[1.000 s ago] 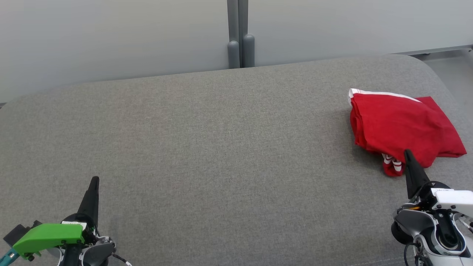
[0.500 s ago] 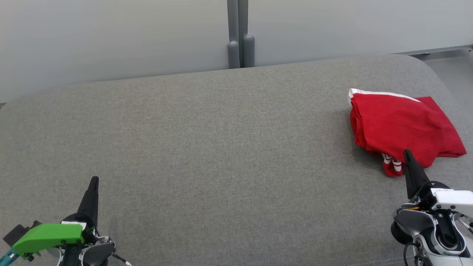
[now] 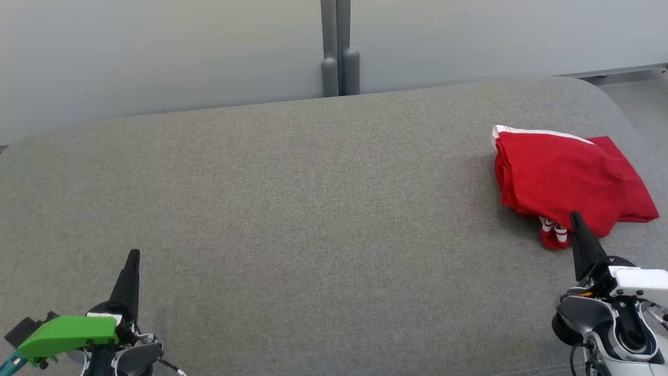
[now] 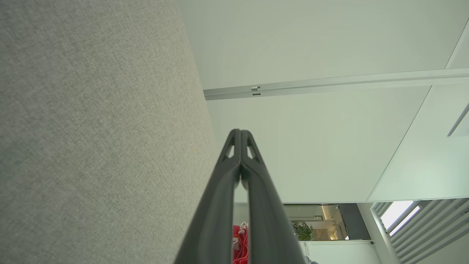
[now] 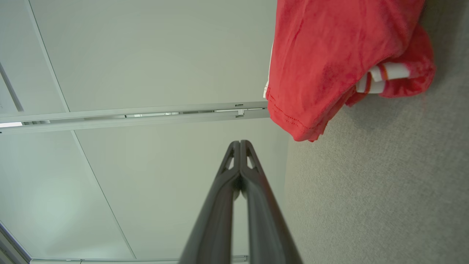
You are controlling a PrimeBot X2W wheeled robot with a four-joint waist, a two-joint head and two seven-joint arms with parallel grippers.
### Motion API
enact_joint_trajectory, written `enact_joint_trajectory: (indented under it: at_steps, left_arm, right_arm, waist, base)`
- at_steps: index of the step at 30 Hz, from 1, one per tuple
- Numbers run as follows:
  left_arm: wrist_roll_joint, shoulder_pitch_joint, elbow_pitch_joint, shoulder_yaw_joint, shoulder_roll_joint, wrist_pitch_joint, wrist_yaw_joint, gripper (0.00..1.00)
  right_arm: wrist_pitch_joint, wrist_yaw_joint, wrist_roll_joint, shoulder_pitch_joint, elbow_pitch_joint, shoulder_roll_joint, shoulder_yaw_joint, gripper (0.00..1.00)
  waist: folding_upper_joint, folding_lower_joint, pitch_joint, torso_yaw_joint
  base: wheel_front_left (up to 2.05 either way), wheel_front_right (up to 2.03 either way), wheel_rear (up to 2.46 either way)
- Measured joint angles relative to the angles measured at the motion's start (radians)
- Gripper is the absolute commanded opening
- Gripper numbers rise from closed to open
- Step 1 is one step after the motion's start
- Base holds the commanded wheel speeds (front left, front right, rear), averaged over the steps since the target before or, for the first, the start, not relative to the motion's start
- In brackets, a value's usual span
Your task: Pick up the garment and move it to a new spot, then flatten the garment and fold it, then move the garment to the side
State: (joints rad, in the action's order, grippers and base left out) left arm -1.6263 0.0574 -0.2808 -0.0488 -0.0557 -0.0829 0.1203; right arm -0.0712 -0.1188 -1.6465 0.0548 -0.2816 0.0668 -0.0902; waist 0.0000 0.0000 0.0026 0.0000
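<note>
A red garment (image 3: 569, 180) with white trim lies folded in a loose bundle at the right end of the grey cushioned surface (image 3: 313, 209). The right wrist view has the garment (image 5: 329, 55) at its upper right, a striped cuff poking out of it. My right gripper (image 3: 575, 215) is shut and empty, its tip just in front of the garment's near edge; its fingers (image 5: 240, 142) meet tip to tip. At the lower left my left gripper (image 3: 134, 253) is shut too, holding nothing, far from the garment. Its closed tips (image 4: 240, 131) point past the cushion's edge.
A pale wall with a grey post (image 3: 339, 47) runs behind the cushion. The cushion's rounded right edge (image 3: 626, 104) drops off close behind the garment. A green part (image 3: 68, 331) sits on my left wrist.
</note>
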Motion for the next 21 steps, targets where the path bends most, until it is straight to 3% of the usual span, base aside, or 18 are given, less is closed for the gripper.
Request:
enact_joint_trajectory:
  at_steps: [21]
  left_arm:
    - [0.000, 0.000, 0.001, -0.002, 0.001, -0.001, 0.000, 0.00]
  right_arm:
    - [0.000, 0.000, 0.000, 0.000, 0.001, 0.000, -0.001, 0.00]
  waist:
    - [0.0000, 0.0000, 0.000, 0.000]
  base:
    - [0.00, 0.00, 0.00]
